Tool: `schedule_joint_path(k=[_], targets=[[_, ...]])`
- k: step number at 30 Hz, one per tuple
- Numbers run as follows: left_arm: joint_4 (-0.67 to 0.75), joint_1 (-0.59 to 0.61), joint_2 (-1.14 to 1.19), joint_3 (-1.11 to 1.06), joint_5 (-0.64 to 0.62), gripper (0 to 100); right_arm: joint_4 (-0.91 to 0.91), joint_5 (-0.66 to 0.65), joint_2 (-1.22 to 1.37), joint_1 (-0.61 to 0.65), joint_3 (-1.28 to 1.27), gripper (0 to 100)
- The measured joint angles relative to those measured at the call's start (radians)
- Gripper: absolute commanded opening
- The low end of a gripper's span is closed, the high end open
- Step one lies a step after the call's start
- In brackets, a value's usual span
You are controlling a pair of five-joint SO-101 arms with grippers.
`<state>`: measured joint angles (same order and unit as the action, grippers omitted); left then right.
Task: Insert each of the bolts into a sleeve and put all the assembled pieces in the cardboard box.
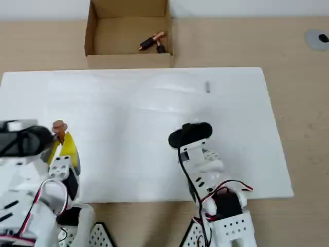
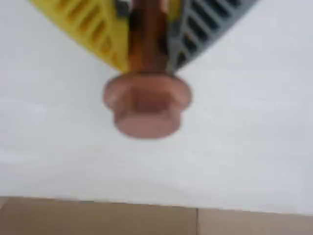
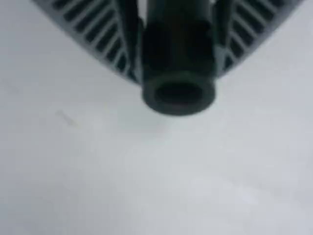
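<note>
Left gripper [image 2: 147, 61]: clamped on a copper bolt [image 2: 146, 105], head beyond its tips.
Right gripper [image 3: 177, 68]: closed around a black sleeve [image 3: 179, 93], open end poking out.
Cardboard box [image 1: 128, 60]: well ahead of both, assembled pieces [image 1: 152, 42] inside.

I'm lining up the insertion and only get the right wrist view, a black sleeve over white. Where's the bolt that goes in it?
Observer: The left gripper holds a bolt by its shaft, head outward.
Operator: Whereabouts?
Observer: Near the left end of the white sheet.
Operator: Anything finished yet?
Observer: Yes, copper-and-black pieces lie in the box beyond the sheet's far edge.
</note>
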<state>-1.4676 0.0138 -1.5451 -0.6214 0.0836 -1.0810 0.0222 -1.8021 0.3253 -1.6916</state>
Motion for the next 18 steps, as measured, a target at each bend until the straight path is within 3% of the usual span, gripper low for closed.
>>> schedule_joint_path(k=[6,12,18], targets=[[0.137,0.000,0.002,-0.087,0.000,1,0.000,0.000,0.000,0.000,0.000,1.1],[0.160,0.000,0.002,-0.155,0.000,1,0.021,0.002,0.000,0.031,0.000,1.0],[0.160,0.000,0.003,-0.166,0.000,1,0.224,0.000,0.000,0.034,0.000,1.0]])
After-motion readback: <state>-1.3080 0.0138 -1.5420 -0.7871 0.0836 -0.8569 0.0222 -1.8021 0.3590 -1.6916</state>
